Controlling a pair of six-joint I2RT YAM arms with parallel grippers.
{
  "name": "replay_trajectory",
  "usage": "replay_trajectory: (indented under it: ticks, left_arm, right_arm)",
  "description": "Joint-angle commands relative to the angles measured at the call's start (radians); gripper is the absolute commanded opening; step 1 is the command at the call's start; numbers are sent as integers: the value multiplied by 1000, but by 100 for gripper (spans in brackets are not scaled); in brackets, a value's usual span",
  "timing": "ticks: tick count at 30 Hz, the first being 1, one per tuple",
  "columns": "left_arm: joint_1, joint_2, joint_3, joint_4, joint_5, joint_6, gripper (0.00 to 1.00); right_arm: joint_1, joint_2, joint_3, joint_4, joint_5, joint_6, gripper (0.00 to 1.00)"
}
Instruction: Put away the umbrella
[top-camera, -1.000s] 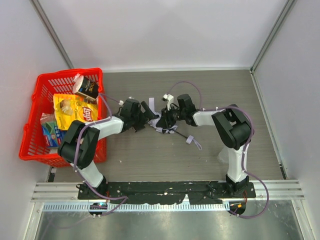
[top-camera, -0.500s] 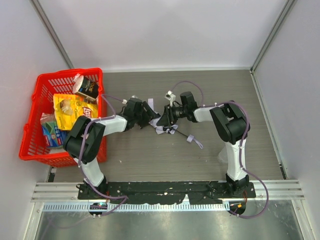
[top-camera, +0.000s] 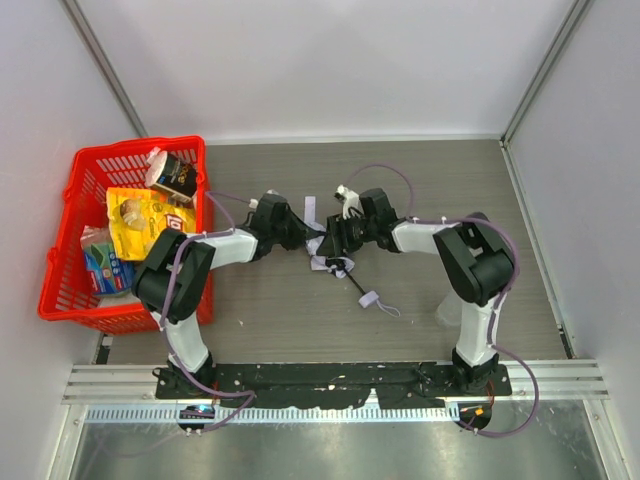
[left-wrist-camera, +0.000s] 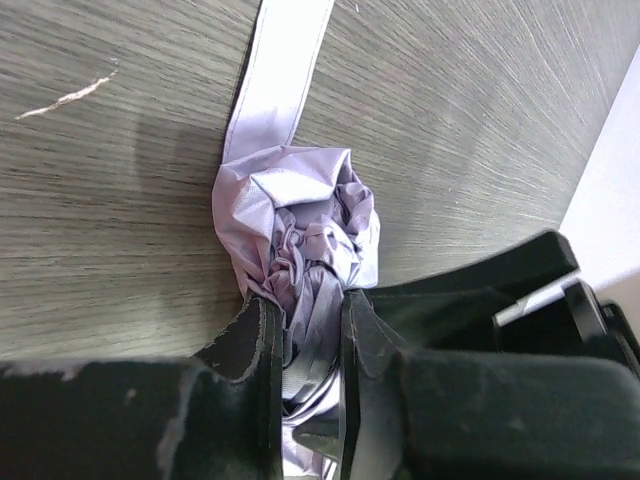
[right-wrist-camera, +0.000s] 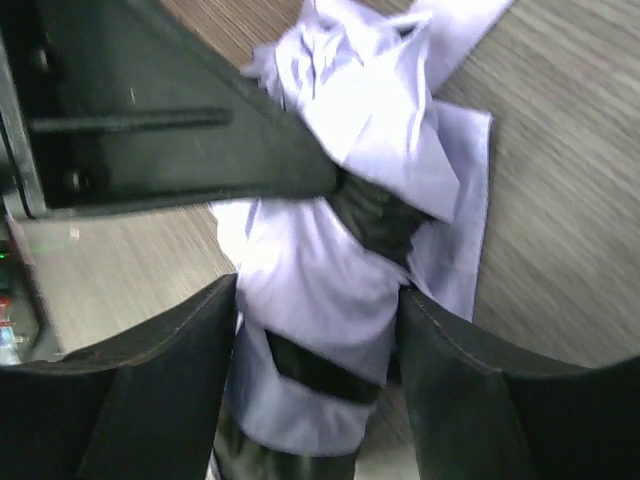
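Note:
The umbrella lies folded mid-table, its pale lavender canopy crumpled. Its thin black shaft runs toward the near side and ends at the small handle with its strap. My left gripper comes in from the left. In the left wrist view it is shut on a bunched fold of the canopy, and a flat lavender band trails away. My right gripper comes in from the right. In the right wrist view it stands open around the canopy.
A red basket stands at the left edge, holding a yellow chip bag, a dark carton and a blue packet. White walls close the table at the back and on both sides. The left arm's finger crosses the right wrist view.
My left gripper has closed onto the canopy. The right jaws have widened. The shaft's handle end has swung nearer and to the left.

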Motion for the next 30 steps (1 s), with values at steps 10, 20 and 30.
replay_trajectory:
  ticks: [10,20,30]
  left_arm:
    - [-10,68,-47,-266,-26,109,0]
    - [-8,74,-30,-288,-21,105,0]
    - [-8,74,-41,-272,2,105,0]
  right_arm:
    - [276,-277,-178,9,796,-201,81]
    - [436,-151,-141,101,1211,-350,83]
    - [396,-117,-154,233,1100,-457,89]
